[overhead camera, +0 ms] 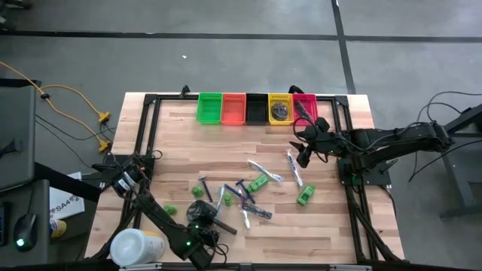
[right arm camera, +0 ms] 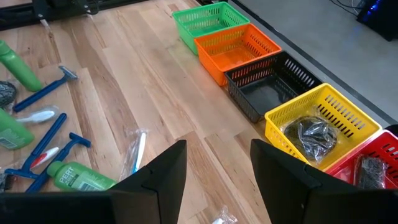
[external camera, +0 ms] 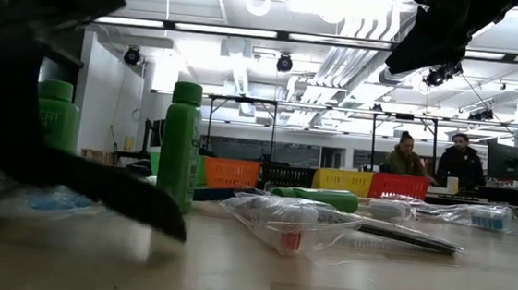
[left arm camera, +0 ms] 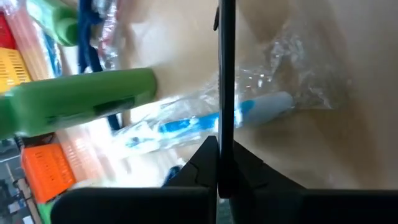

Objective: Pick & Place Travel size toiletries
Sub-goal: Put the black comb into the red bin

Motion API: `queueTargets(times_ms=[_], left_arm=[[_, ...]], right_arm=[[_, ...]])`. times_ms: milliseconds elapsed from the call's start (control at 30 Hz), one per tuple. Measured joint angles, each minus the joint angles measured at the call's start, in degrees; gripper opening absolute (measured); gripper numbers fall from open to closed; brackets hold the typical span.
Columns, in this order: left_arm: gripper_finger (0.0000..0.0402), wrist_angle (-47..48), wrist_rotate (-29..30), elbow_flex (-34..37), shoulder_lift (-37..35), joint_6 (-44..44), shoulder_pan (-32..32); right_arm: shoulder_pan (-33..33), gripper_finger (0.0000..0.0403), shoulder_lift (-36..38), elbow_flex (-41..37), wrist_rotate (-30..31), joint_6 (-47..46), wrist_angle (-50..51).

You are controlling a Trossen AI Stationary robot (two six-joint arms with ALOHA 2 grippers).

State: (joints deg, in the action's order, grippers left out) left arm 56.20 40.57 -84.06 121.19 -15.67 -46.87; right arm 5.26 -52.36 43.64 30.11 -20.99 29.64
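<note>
Toiletries lie scattered on the wooden table: green mini bottles [overhead camera: 258,182] [overhead camera: 305,196], blue razors [overhead camera: 241,188], wrapped toothbrushes [overhead camera: 294,167] and a dark grey disc [overhead camera: 197,211]. My left gripper [overhead camera: 209,223] is low near the table's near edge, shut on a thin black piece [overhead camera: 224,225]. In its wrist view [left arm camera: 217,168] a green bottle [left arm camera: 81,99] and a wrapped white-blue toothbrush [left arm camera: 205,121] lie just beyond it. My right gripper [overhead camera: 305,154] [right arm camera: 217,174] is open and empty above the table's far right, near the bins. My left gripper pinches the thin black piece [left arm camera: 225,149] between its two fingers; the piece shows edge-on and runs straight out past the fingertips. In the low view it slants down toward the table [external camera: 143,212]. Whether its free end touches the wood I cannot tell.
A row of bins stands along the far edge: green [right arm camera: 202,22], orange [right arm camera: 239,50], black [right arm camera: 270,90], yellow [right arm camera: 320,127] holding dark grey pieces, and red [right arm camera: 373,165]. A large white tub [overhead camera: 135,245] stands at the near left corner. People sit in the room behind [external camera: 406,157].
</note>
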Motion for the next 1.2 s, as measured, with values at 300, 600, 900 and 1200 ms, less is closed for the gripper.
queueTargets(times_ms=[300, 600, 900, 1200], left_arm=[[0.0006, 13.01, 1.22, -6.66, 0.0, -3.68, 0.19], [0.0006, 29.78, 4.24, -7.87, -5.24, -15.83, 2.96], [0.0005, 32.39, 12.4, -6.58, -19.56, -17.81, 7.53], [0.0005, 17.55, 12.84, -0.88, -30.68, -1.99, 22.23]], right_arm=[[0.0, 0.0171, 0.0, 0.0, 0.0, 0.02, 0.05], [0.0, 0.0171, 0.02, 0.0, -0.2, 3.13, -0.24], [0.0, 0.0171, -0.3, -0.04, -0.43, 3.7, -3.88], [0.01, 0.0171, -5.86, -0.04, -0.45, 14.24, -15.29]])
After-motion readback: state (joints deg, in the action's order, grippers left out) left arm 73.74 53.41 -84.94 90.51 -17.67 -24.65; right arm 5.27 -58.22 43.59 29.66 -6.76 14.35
